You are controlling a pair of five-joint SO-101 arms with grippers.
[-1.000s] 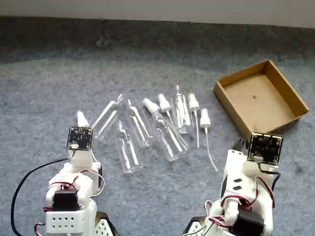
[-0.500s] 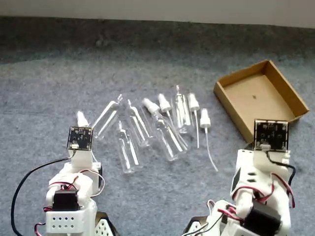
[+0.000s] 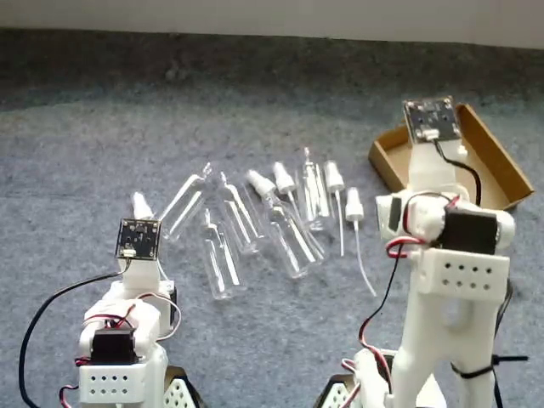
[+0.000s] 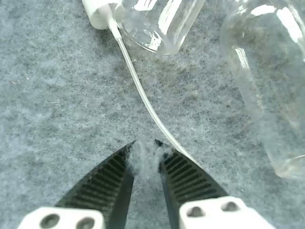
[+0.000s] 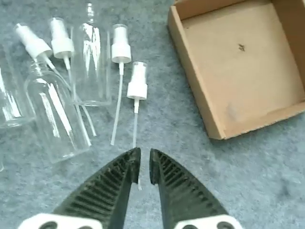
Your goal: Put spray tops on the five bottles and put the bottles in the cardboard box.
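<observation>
Several clear bottles (image 3: 293, 234) lie on their sides mid-table, without tops. Several white spray tops (image 3: 354, 206) with thin tubes lie among them, and one spray top (image 3: 141, 204) lies apart near the left arm. The cardboard box (image 3: 489, 161) stands at the right, partly hidden by the raised right arm (image 3: 442, 229). My left gripper (image 4: 144, 147) is shut low over the carpet, with a spray top's tube (image 4: 143, 100) running past one finger and a bottle (image 4: 162, 24) just beyond. My right gripper (image 5: 143, 157) is shut and holds nothing, high above a spray top (image 5: 137, 86) and beside the box (image 5: 190, 71).
Grey carpet (image 3: 102, 127) covers the table, with bare room at the far side and at the left. The box's inside (image 5: 238, 57) has nothing in it. The left arm's cable (image 3: 38, 314) loops at the near left.
The right arm has risen and swung forward, its wrist now beside the box's near corner. The left arm, bottles and spray tops have not moved.
</observation>
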